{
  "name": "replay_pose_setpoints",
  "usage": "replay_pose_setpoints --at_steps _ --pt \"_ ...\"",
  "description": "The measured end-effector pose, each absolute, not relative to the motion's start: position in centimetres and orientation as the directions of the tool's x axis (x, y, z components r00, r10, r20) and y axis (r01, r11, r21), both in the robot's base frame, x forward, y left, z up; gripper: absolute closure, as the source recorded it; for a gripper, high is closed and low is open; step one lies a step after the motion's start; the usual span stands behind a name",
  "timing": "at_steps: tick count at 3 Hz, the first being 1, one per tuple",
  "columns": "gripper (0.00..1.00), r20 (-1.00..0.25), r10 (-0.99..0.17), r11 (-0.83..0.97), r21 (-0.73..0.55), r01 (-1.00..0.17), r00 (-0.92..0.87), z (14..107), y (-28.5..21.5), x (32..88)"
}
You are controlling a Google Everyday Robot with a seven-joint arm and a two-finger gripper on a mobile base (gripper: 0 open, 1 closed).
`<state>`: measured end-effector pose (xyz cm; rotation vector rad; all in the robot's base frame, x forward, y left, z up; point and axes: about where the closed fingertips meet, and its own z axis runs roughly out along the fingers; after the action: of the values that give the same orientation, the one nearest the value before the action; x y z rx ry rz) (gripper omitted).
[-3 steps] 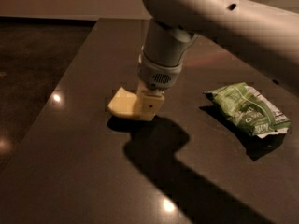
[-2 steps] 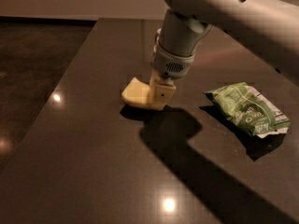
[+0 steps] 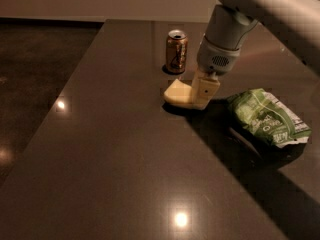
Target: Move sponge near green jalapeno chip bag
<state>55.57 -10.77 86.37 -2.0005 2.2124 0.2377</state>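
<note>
Gripping sponge w/ gripper mid-table, near green jalapeno chip bag but not touching.
Clamped narrow on sponge's R end w/ cream fingers, reaching down from grey arm at upper R. Holding sponge low at dark table; can't tell if resting on surface or just above. Sitting btwn brown drink can behind and bag to the R: near both, touching neither, strip of shadowed tabletop before bag. Re bag: lying flat, crinkled, on R side of table, dark logo patch up, white sealed end at far R. Re can: standing upright toward back edge.
</note>
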Motion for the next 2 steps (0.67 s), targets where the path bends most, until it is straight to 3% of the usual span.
replay_pose_setpoints --at_steps 1,2 --pt "1.00 -0.202 -0.970 0.131 0.036 -0.991 -0.135 86.1 -13.3 55.8" --pt "0.87 -0.200 -0.964 0.168 0.047 -0.985 -0.174 85.8 -15.0 56.2"
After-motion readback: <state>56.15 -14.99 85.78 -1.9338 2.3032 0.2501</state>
